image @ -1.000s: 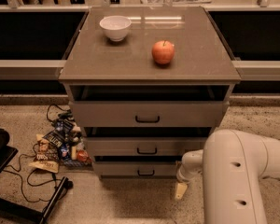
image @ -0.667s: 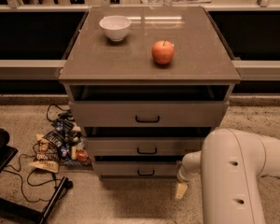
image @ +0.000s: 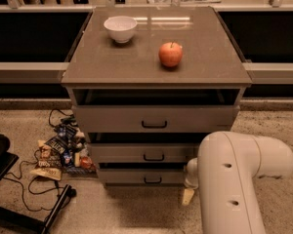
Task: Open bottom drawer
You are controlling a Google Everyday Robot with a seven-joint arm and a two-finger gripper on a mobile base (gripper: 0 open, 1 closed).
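Observation:
The grey-beige cabinet point(image: 156, 67) has three drawers stacked in its front. The bottom drawer point(image: 132, 176) is the lowest, a flat panel with a small black bar handle point(image: 153, 180) at its centre, and a dark gap shows above it. My gripper point(image: 188, 191) is low at the drawer's right end, just right of the handle, mostly hidden behind my white arm point(image: 234, 179). The middle drawer point(image: 136, 153) and the top drawer point(image: 154, 118) sit above, the top one standing out a little from the cabinet.
A white bowl point(image: 120, 28) and a red apple point(image: 170, 54) stand on the cabinet top. Snack packets point(image: 58, 152) and black cables point(image: 34, 186) lie on the floor to the left, next to a black stand point(image: 0, 155). A dark counter runs behind.
My arm has shifted slightly to the left in the view. The drawers, bowl and apple have not moved.

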